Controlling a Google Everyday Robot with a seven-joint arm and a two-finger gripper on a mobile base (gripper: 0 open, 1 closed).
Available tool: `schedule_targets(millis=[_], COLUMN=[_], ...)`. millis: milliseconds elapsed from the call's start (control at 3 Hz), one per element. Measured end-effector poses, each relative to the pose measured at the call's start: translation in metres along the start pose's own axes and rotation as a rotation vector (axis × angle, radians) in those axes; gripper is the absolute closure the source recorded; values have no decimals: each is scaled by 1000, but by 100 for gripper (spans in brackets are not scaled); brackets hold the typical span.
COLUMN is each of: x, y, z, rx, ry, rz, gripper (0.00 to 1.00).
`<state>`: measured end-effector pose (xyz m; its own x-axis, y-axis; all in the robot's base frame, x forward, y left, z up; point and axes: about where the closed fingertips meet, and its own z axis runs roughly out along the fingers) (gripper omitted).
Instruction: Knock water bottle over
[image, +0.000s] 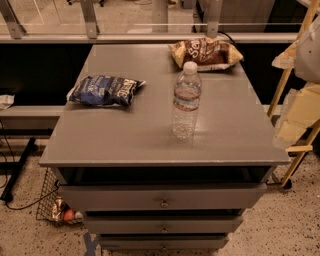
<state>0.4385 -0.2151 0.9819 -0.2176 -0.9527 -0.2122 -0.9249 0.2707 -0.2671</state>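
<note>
The water bottle (186, 101) stands upright on the grey table top (125, 135), right of centre. It is clear ribbed plastic with a white cap and a label band around its middle. My gripper (294, 131) shows as pale cream parts at the right edge of the view, beyond the table's right side. It is well apart from the bottle and about level with it.
A blue snack bag (104, 90) lies at the table's left. A brown snack bag (206, 53) lies at the back right, behind the bottle. The table has drawers (163, 198) below its front edge. A wire basket (54, 205) sits on the floor at the left.
</note>
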Motion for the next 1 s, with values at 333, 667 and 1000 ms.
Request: schedule_targets(millis=[333, 667, 1000], x=[0, -7, -13], y=[0, -13, -31], z=[0, 7, 25], rx=[0, 20, 28], ry=[0, -98, -262], rz=[0, 10, 37], gripper=[0, 0, 0])
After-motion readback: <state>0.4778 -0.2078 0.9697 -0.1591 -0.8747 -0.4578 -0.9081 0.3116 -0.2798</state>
